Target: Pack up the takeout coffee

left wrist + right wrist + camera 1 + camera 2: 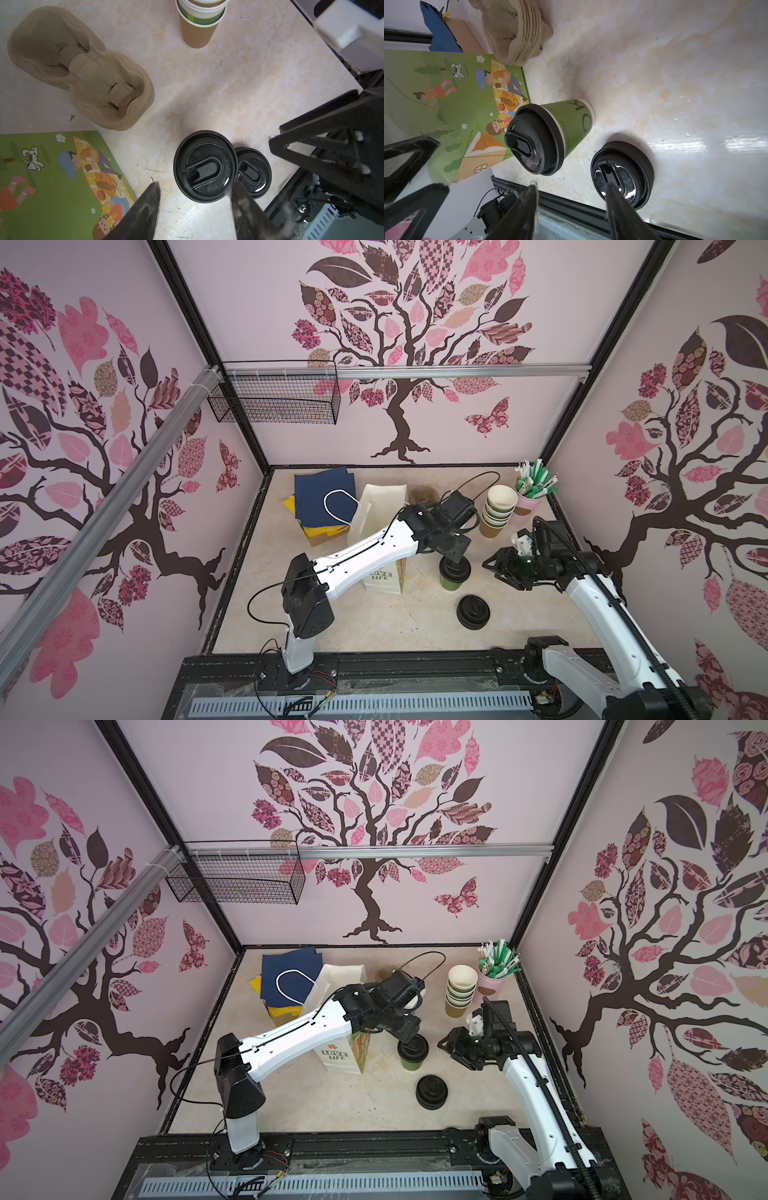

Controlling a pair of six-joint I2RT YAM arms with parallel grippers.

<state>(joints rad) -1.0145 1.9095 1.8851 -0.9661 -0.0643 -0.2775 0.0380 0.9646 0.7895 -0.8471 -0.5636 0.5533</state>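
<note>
**A:** Takeout coffee (454, 577): where is it, and what step is this?

**B:** One olive-green cup with a black sip lid, upright near the middle of the table (374, 626), just beside the paper bag (382, 576). I'd say it's the pick-up. The left gripper (195, 184) hangs over the lid, fingers spread, holding nothing.

**A:** Next?

**B:** Lower, close on the cup, lift it into the bag. The right gripper (571, 184) is moving nearby, jaws parted, empty.
</note>
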